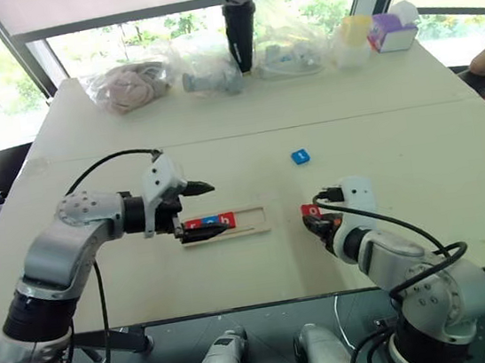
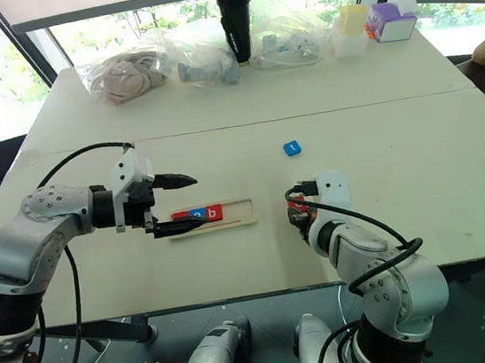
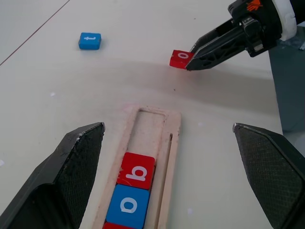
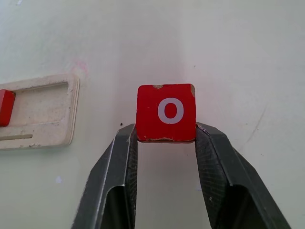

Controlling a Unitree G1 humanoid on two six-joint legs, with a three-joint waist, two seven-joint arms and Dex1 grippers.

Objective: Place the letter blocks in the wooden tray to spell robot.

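Near the front edge of the desk [image 1: 377, 119], the right gripper [image 4: 167, 138] has its two fingertips at either side of the red o block [image 4: 166, 112], which is held up off the desktop. This block is just beyond the open end of the wooden tray [image 1: 253, 227], apart from it.

Three blocks are already in the tray: a red one at the end under the left gripper [image 1: 203, 209], then the blue o block [image 3: 127, 206], then the red b block [image 3: 137, 171], leaving two slots bare. The left gripper hovers over that filled end with its fingers spread wide and nothing between them. The blue t block [image 1: 300, 156] lies well apart, toward the middle of the desk.

So the step in hand looks like the fourth letter. Next, the red o must be lowered into the slot touching the b, kept flat and squared to the rim; the t follows.

The desktop is pale and smooth. At its far edge stand a dark tumbler [image 1: 240, 29], clear bags [image 1: 205, 65] and a purple box [image 1: 393, 32], with bright windows behind.
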